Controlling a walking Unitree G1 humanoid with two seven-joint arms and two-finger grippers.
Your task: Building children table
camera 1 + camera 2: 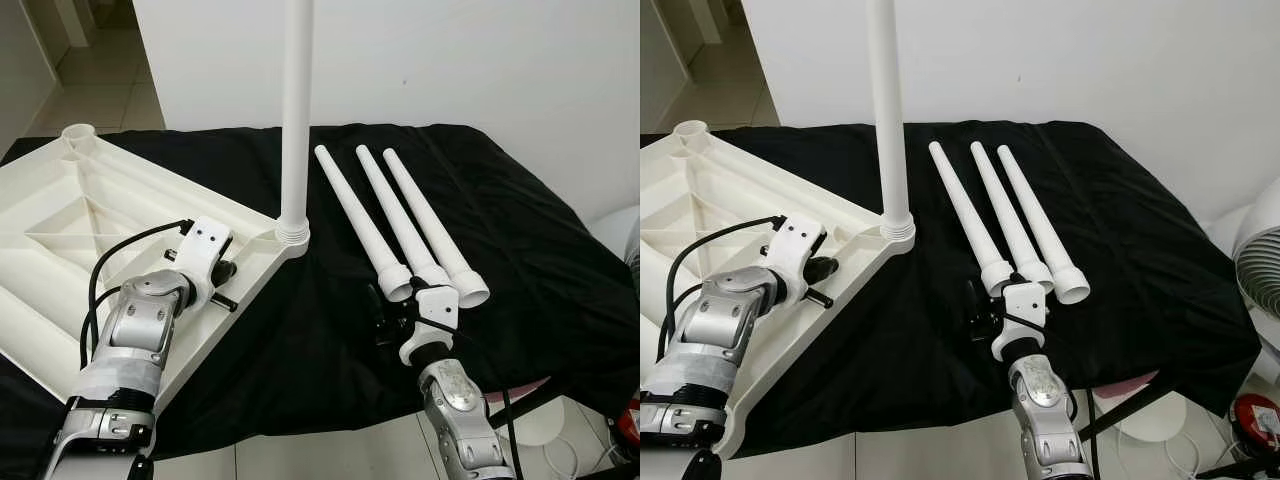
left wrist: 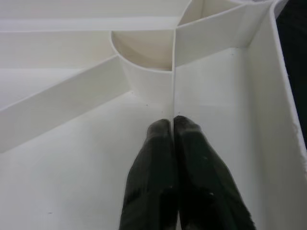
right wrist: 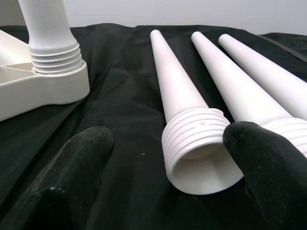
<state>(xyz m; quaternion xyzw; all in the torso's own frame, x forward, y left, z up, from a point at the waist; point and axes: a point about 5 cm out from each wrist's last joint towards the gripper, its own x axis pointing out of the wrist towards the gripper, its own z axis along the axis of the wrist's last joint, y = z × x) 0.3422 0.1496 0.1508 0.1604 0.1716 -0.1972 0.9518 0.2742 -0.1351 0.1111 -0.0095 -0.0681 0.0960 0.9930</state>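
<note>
Right wrist view: the right gripper (image 3: 163, 167) is spread before the nearest leg (image 3: 184, 115) for grasping; the tabletop (image 1: 60, 250) is steadied by the closed left gripper (image 2: 172, 125).

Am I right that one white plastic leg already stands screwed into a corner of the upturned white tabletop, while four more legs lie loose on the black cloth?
Not quite: three loose white tapered plastic legs lie on the black cloth, not four, as the left eye view shows. The rest holds: one white leg stands screwed into a corner of the upturned white plastic tabletop.
</note>
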